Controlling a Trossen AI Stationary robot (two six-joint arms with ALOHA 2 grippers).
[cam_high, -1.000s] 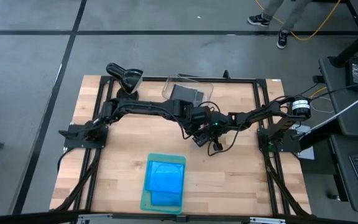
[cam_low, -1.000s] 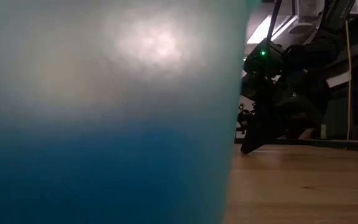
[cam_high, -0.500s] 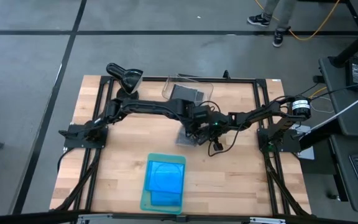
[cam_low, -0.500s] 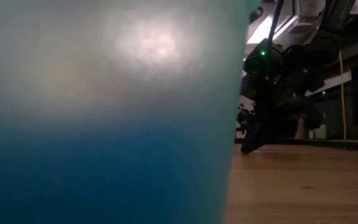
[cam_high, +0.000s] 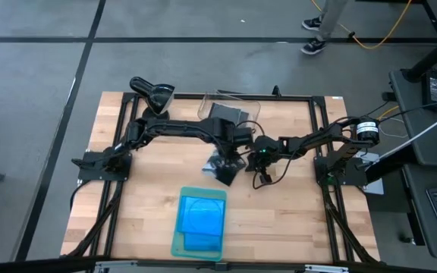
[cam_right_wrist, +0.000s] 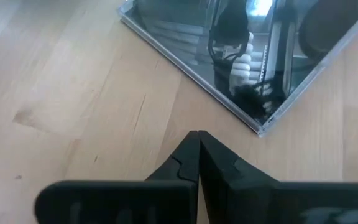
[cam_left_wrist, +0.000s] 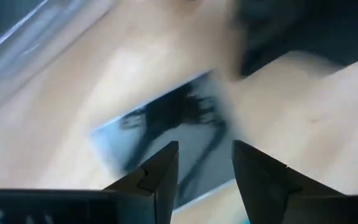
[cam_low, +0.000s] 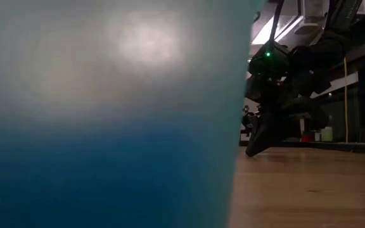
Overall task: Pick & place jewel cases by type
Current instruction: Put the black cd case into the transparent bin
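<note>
A dark case [cam_high: 222, 168] lies flat on the worktop [cam_high: 150, 205] just right of centre in the high view, clear of the bin but close to the tray. The left gripper [cam_high: 230, 157] hangs right over it. In the left wrist view the two fingers [cam_left_wrist: 160, 177] stand a narrow gap apart with nothing between them, the case [cam_left_wrist: 166, 140] showing beyond them on the wood. The fingertips do not touch the case.

The right gripper [cam_high: 258, 152] sits just right of the case in the high view. Its fingers [cam_right_wrist: 185, 163] are pressed together and empty, pointing at a corner of the case [cam_right_wrist: 241, 56].

Blue cases [cam_high: 201, 216] are stacked in the pale green tray [cam_high: 177, 244] at lower centre of the high view. The clear bin [cam_high: 207, 102] at upper centre already holds at least one dark case [cam_high: 227, 114]. So the sorting looks well along, and the case on the wood seems to be a dark one not yet binned.

The step in hand appears to be the left arm's pickup of this case. A flat thin case offers little to grip from above, so the next move likely calls for the fingers to get on opposite edges, or for the right gripper to tip or steady one edge. Then the case goes up the frame to the bin.

The low view is mostly blocked by the tray's wall [cam_low: 106, 114], with both arms dark at upper right.
</note>
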